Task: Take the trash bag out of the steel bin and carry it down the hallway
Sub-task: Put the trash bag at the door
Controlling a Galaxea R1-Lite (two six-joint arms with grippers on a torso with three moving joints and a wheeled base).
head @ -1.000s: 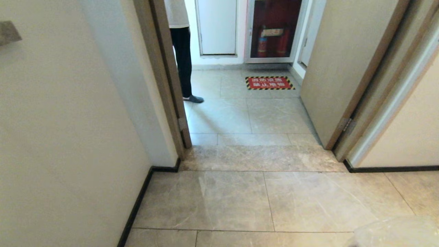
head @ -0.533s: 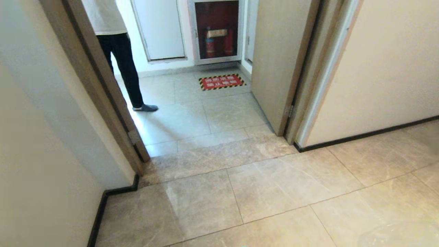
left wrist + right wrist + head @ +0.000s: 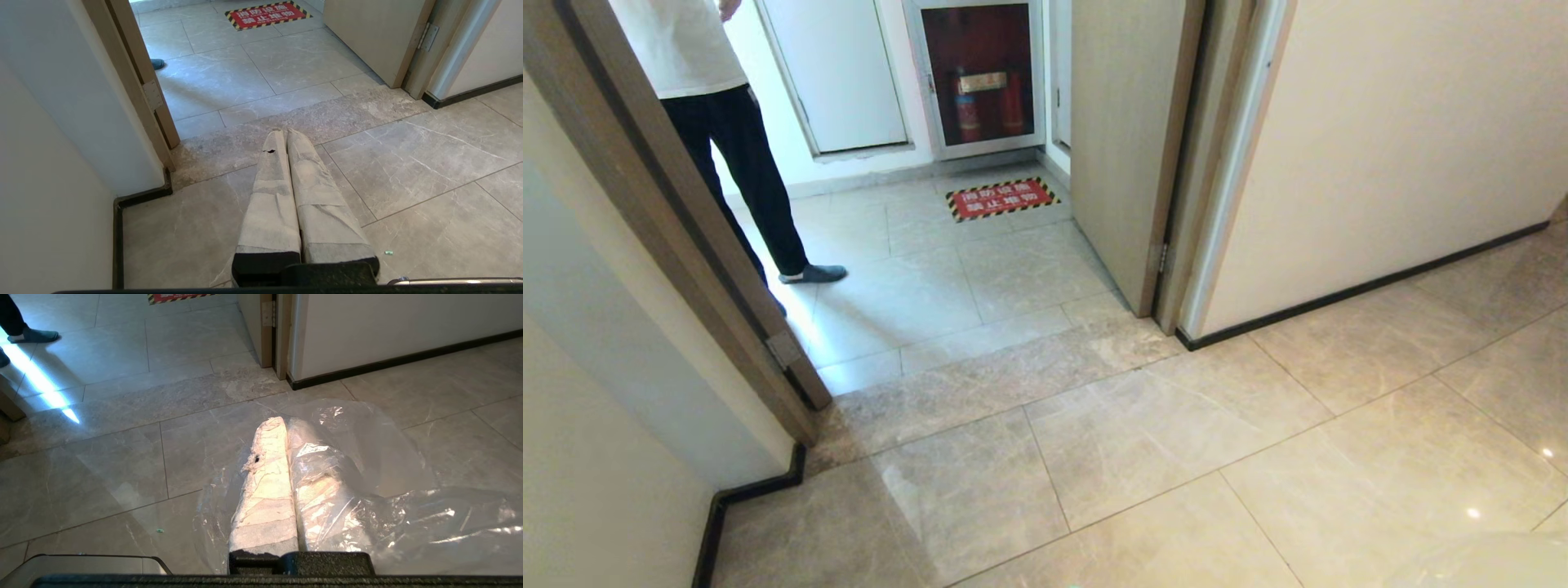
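Observation:
The trash bag (image 3: pixel 367 465), thin clear crinkled plastic, drapes over one finger of my right gripper (image 3: pixel 286 422), which is shut on it just above the hallway floor (image 3: pixel 122 469). A pale corner of the bag (image 3: pixel 1486 563) shows at the lower right of the head view. My left gripper (image 3: pixel 286 132) is shut with nothing in it, its taped fingers pressed together over the tiles. The steel bin is out of the head view. The hallway floor (image 3: pixel 1160 441) is large grey-beige stone tiles.
A person (image 3: pixel 735 163) stands in the doorway ahead, beside the brown door frame (image 3: pixel 686 245). An open door (image 3: pixel 1127 147) and a pale wall (image 3: pixel 1405 147) are on the right. Beyond lie a red floor sign (image 3: pixel 1001 198) and an extinguisher cabinet (image 3: pixel 980 82).
The whole head view has swung: the doorway and person now sit further left and more of the right-hand wall and floor shows. The bag corner stays at the lower right.

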